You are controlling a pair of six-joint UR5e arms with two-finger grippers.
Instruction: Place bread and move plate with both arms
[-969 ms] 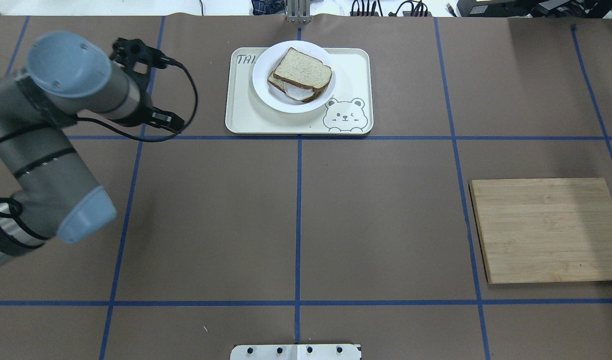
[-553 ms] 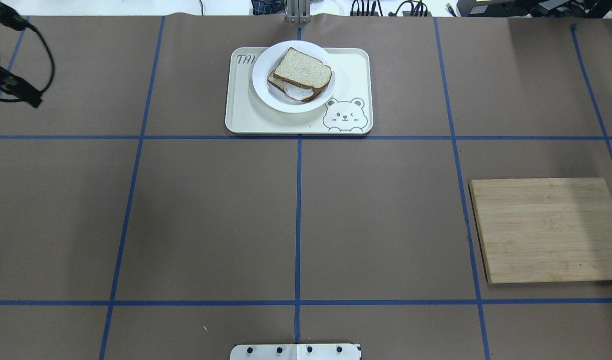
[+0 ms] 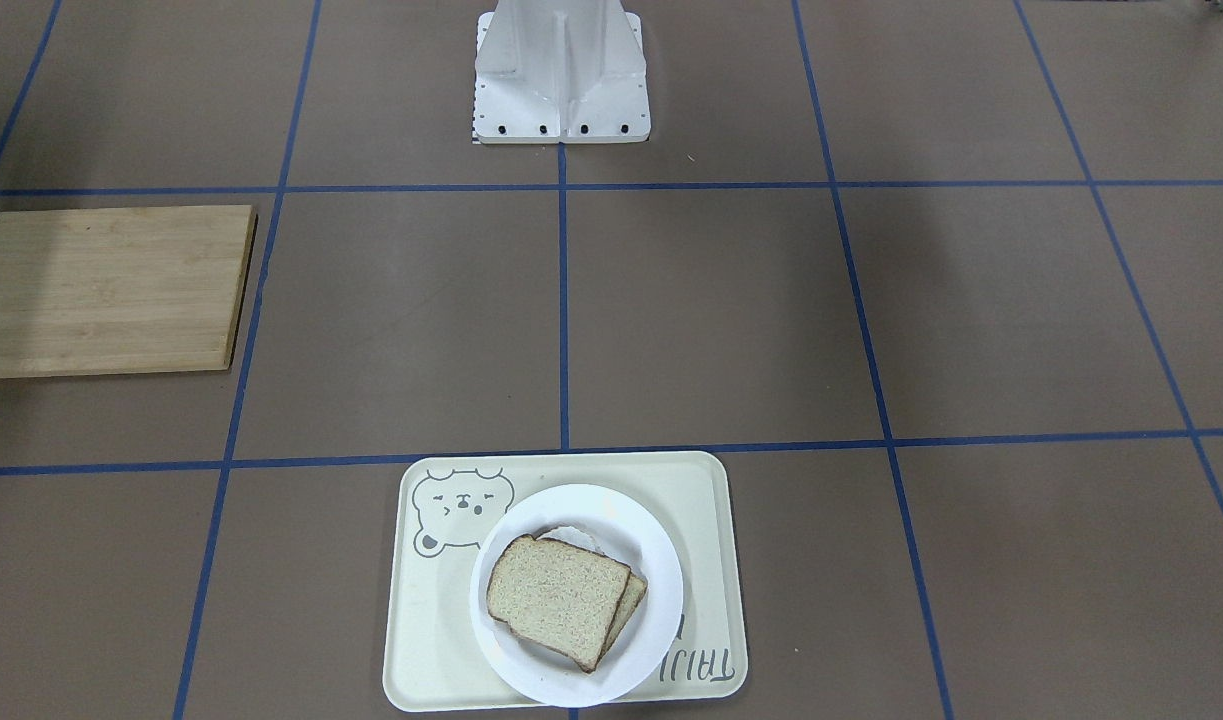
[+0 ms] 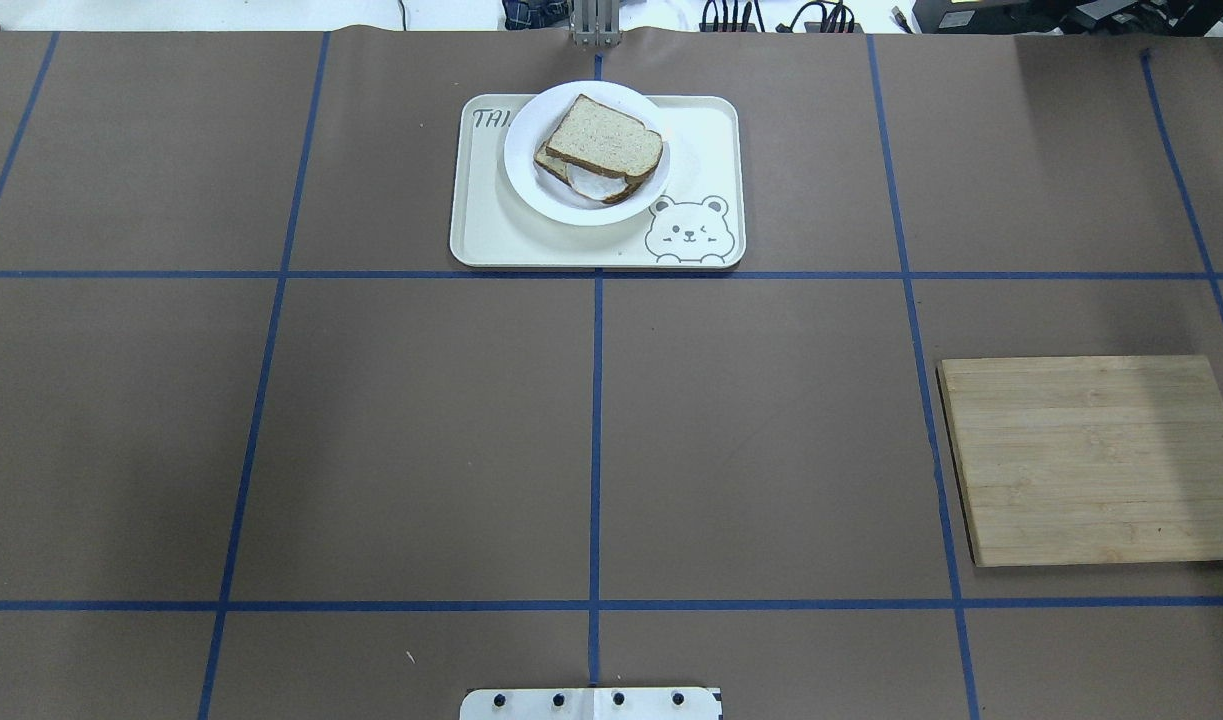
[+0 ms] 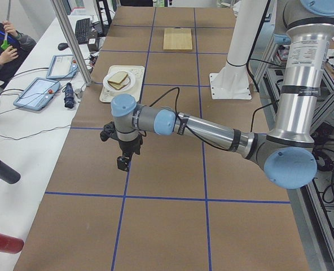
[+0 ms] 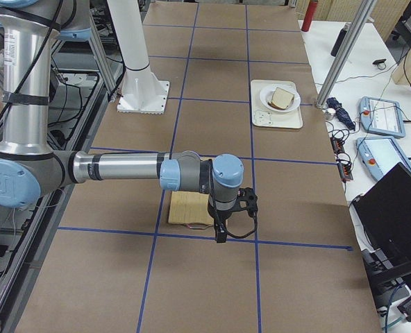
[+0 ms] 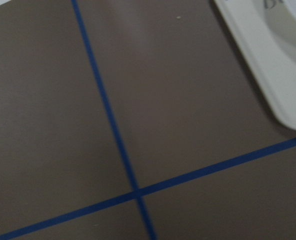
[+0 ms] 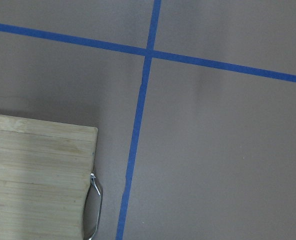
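Note:
The bare bread slice (image 4: 604,135) lies on top of a second slice with fried egg white (image 4: 596,186), both on the white plate (image 4: 531,190). The plate stands on the cream bear tray (image 4: 491,232) at the far middle of the table. The front view shows the same bread (image 3: 556,598), plate (image 3: 656,560) and tray (image 3: 421,620). My left gripper (image 5: 123,164) hangs over the table's left end, far from the tray. My right gripper (image 6: 221,232) hangs by the cutting board's outer edge. I cannot tell whether either is open or shut.
A wooden cutting board (image 4: 1091,460) with a metal handle (image 8: 97,200) lies at the right. The white fixed stand (image 3: 561,70) is at the robot's side. The tray's corner (image 7: 268,75) shows in the left wrist view. A side table with tablets (image 5: 40,90) runs past the tray.
My left arm has swung left and left the overhead view. Bread, plate, tray and cutting board have not moved.

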